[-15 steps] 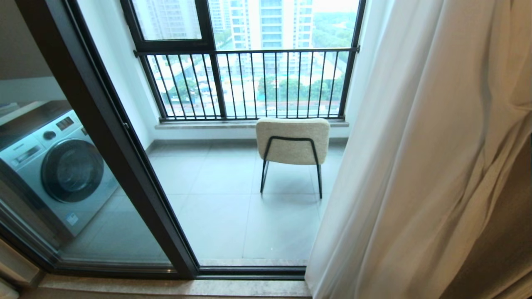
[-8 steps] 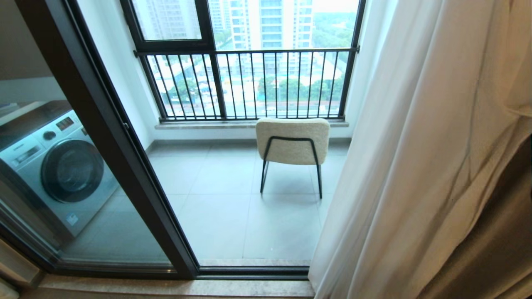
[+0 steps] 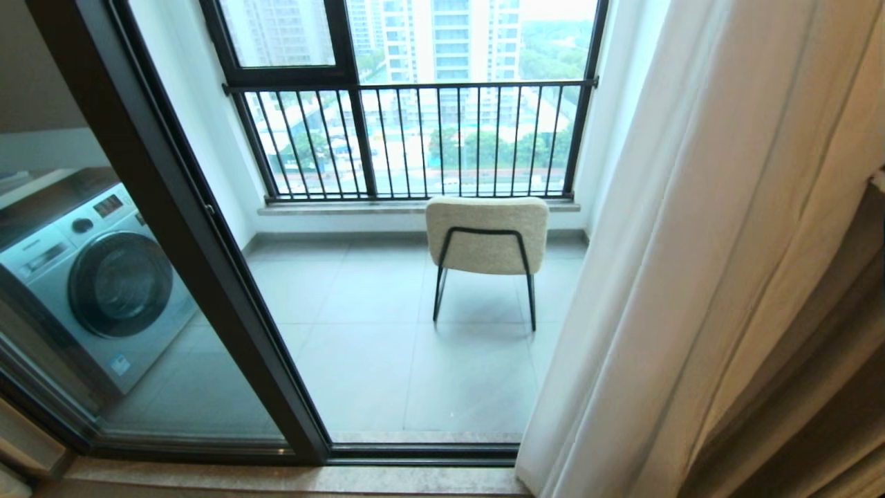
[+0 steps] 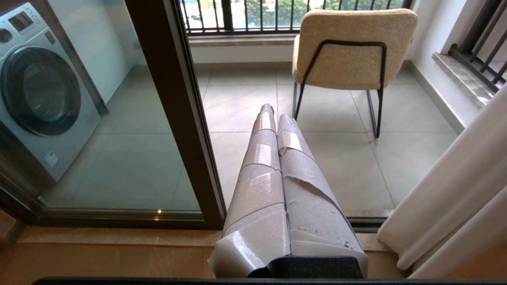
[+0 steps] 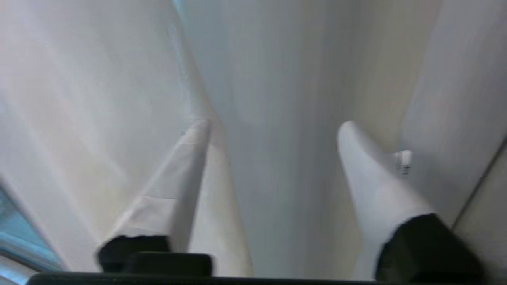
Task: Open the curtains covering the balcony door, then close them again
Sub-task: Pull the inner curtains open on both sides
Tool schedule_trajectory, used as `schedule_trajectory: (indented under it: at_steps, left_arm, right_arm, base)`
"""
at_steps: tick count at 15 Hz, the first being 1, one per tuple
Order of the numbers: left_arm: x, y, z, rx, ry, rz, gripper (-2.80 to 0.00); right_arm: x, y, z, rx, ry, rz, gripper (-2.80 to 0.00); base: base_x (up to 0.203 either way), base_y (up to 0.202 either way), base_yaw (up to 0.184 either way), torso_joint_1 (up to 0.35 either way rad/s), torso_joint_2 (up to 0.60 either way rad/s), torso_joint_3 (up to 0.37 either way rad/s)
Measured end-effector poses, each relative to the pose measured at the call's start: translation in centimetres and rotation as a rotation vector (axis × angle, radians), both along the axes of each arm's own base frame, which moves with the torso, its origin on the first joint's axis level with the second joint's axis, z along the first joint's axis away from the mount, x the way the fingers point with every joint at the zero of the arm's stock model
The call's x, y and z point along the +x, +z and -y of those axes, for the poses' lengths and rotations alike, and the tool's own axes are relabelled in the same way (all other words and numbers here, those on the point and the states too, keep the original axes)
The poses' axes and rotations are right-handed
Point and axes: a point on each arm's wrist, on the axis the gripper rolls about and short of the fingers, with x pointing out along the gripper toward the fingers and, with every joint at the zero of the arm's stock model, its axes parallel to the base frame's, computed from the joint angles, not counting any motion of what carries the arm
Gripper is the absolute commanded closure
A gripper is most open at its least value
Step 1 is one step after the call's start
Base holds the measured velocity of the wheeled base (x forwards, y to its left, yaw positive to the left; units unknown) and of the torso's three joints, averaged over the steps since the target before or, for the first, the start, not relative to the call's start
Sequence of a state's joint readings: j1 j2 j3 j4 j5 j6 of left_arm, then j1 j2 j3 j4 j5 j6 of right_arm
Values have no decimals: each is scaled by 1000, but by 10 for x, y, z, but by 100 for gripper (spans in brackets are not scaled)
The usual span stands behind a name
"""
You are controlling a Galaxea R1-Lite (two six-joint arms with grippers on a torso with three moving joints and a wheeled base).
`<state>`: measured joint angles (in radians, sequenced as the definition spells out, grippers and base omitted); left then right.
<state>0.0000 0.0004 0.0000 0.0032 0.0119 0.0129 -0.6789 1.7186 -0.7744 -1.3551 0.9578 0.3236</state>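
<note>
Both tools idle: right tool (image 5: 273, 138) spread wide against the curtains (image 3: 691, 277), gripping nothing, fabric bunched at the right so the balcony door (image 3: 207, 277) stands uncovered; left tool (image 4: 275, 118) closed, parked low

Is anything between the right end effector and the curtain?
Nothing visible. The right end effector is open with the curtain fabric directly ahead between its fingers; whether they touch it is unclear.
</note>
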Motion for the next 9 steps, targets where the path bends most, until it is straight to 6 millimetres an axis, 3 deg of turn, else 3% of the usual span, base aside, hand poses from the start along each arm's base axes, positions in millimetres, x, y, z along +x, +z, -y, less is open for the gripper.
schedule_trajectory:
  at_steps: [9]
  left_arm:
    - [0,0,0,0,0,0,0]
  right_arm:
    - [-70,-10,-55,41,-1,-52,-280]
  base:
    - [0,0,0,0,0,0]
